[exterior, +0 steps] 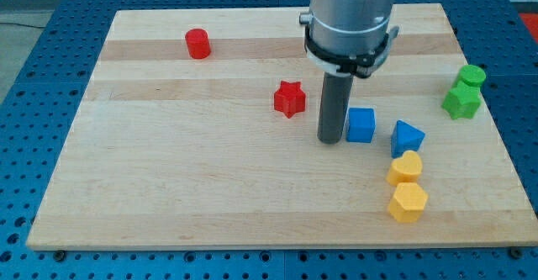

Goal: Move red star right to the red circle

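Tip: my tip [330, 140], lower end of the straight dark rod, sits on the pale wooden bench [210, 196] between the small red star-shaped block [289, 98] and the blue cube block [361, 125]. Just beside the cube, near the star, touching neither as far as I can tell.
Pincer: none fitted on this arm, so no open/closed state to give; rod only.
Task thing: red star is mid-bench, a bit toward view's top. Target, the red cylinder block (the "circle") [197, 43], is well apart from it, up + to view's left, near the bench's top edge.
Goal spot: bare bench just to view's right of the red cylinder.
Step in hand, my read: not yet engaged w/ star. Tip is at star's lower right, roughly the correct side for a push up-left.
How to do it well: line tip, star centre + goal spot on one line before contact; push through the centre, else the star's points will likely make it spin off. Slow near the end so I don't knock the cylinder.
Open room: path star → cylinder is bare wood, nothing between.
Edges: goal lies near the top edge; overshoot risk there, prob. small.
Others: blue wedge-like block [407, 137], two yellow blocks (one heart-shaped, one hexagonal), two green blocks [472, 76] [461, 102] at view's right, all away from the route.
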`<state>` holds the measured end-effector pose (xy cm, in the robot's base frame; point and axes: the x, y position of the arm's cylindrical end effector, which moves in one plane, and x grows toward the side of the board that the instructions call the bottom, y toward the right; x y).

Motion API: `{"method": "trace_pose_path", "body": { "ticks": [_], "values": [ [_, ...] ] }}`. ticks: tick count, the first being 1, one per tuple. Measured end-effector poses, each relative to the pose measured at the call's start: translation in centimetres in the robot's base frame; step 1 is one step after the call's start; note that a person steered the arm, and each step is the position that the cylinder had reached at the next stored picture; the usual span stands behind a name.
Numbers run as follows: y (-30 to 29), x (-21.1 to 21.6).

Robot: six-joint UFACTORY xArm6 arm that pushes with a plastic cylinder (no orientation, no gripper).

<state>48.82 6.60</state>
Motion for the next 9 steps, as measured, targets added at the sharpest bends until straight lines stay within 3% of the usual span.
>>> {"method": "trace_pose_path", "body": {
  "ticks": [1,2,5,7,8,9],
  "values": [
    [3.2,-0.1],
    [4.8,-2.8],
    [6.3,-6.0],
    [-1.6,-3.5],
    [-5.7,-5.5],
    [-5.8,-12.0]
  ]
}}
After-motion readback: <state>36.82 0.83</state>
